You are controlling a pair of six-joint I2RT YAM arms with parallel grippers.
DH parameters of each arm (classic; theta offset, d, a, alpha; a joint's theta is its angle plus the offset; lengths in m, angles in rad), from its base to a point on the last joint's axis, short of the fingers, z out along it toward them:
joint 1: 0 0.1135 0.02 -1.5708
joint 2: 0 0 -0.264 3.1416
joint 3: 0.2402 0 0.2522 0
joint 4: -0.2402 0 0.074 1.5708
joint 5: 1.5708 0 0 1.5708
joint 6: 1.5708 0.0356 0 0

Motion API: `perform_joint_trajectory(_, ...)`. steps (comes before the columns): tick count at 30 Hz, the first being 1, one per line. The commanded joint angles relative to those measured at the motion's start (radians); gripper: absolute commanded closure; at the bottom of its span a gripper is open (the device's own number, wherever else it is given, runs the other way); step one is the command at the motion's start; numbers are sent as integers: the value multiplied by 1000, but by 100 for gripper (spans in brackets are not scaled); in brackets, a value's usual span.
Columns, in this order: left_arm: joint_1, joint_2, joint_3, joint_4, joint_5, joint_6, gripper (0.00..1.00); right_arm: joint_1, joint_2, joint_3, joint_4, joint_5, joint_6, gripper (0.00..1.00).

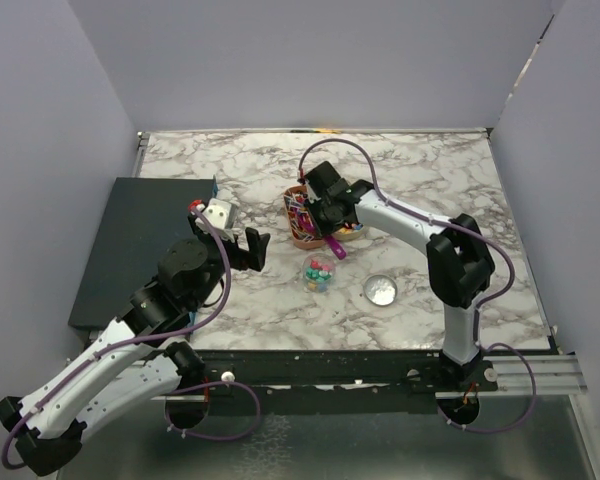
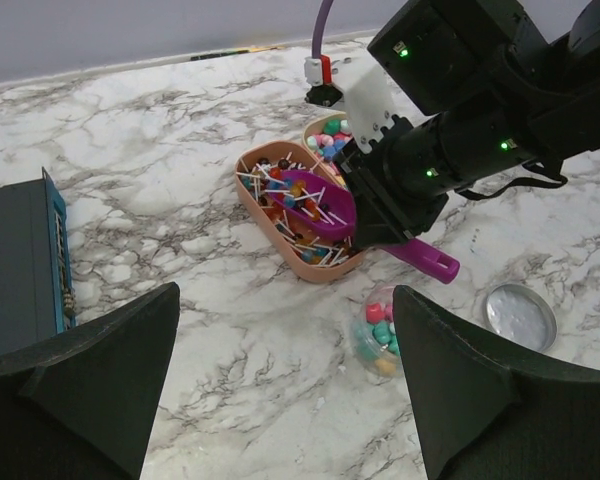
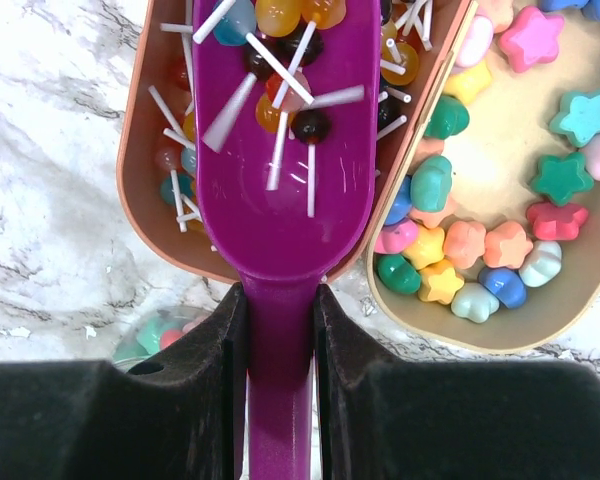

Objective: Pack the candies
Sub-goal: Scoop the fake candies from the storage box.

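Glossy candies (image 3: 432,185), smooth plastic scoop (image 3: 270,220), marble-look table (image 1: 430,170)

Candies (image 3: 465,243): small sweets, star-shaped and rounded, in pink, green, yellow, orange, blue and red. Most lie loose in a shallow tan tub (image 3: 510,130) on the counter (image 3: 40,200). A few more sit piled in a small clear cup (image 2: 358,345) nearby.
Lollipops (image 3: 310,125): small coloured balls on white sticks, heaped in the neighbouring tub (image 3: 140,190). Several rest in a purple scoop (image 3: 270,230) over it.
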Motion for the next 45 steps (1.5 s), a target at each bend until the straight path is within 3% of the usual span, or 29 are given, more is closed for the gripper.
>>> perform_joint_trajectory(1, -1, 1, -14, -3, -27, 13, 12, 5, -80, -60, 115, 21, 3, 99)
perform_joint_trajectory(24, 0, -25, -27, 18, -51, 31, 13, 24, -417, -377, 296, 3, -73, 99)
perform_joint_trajectory(45, 0, -68, -42, 43, -73, 29, 13, 28, -672, -386, -237, -175, -305, 99)
